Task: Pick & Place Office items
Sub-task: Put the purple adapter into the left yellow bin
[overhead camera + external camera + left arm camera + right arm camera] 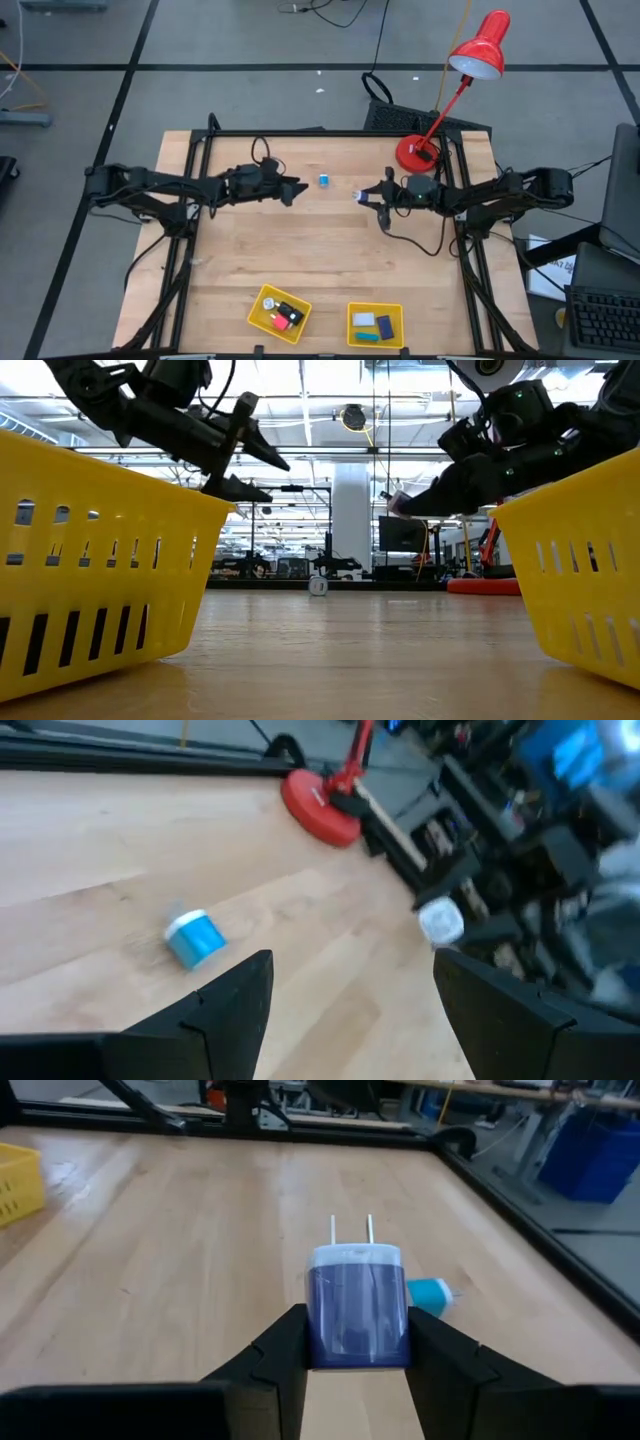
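Wooden tabletop (pixel 330 250) fills the centre of the high view. You see two yellow trays (pixel 279 313) (pixel 375 325) at lower centre, holding small items. Left end effector (pixel 297 188) sits left of centre, fingers spread, grasping nothing. Right end effector (pixel 362 196) sits right of centre, clenched on a blue-purple and white plug adapter (pixel 358 1308). A light blue item (pixel 325 180) lies between them.

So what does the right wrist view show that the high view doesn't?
Only the right wrist view shows that the right gripper holds a two-pronged plug adapter, prongs pointing away from the wrist. Only the high view shows the left gripper, both yellow trays with their items, and the red desk lamp. Both show the small light blue item lying on the wooden table.
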You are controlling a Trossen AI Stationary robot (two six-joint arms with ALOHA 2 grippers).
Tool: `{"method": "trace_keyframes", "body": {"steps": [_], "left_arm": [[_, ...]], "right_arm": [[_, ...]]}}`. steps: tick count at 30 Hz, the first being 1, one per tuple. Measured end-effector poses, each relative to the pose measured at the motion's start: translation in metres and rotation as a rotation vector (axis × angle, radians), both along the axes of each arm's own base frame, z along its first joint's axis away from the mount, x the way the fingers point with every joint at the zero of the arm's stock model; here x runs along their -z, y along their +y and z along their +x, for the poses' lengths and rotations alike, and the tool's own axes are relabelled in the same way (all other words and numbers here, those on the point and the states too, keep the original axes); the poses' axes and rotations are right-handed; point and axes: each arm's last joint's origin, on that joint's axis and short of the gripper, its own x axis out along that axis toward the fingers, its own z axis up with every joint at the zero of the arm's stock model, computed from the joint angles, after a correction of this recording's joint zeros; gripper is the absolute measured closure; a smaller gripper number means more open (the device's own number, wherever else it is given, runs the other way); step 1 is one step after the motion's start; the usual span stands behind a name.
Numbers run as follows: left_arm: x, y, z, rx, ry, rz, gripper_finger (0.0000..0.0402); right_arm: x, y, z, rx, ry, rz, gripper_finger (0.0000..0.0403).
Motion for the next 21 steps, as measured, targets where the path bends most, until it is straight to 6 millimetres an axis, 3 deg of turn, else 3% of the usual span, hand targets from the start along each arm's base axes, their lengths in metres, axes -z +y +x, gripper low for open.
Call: {"method": "trace_keyframes", "body": {"steps": [9,21], "left_arm": [[0.001,-0.004,0.019,0.022,-0.225,-0.096,0.0128],[0.012,-0.008,0.036,0.099,-0.237,-0.201,0.0128]], "right_arm": [[-0.007,0.009,0.003,-0.019,-0.062,-0.092,0.0278],[-0.010,0.019,0.007,0.107,-0.026,-0.262,0.0277]]}}
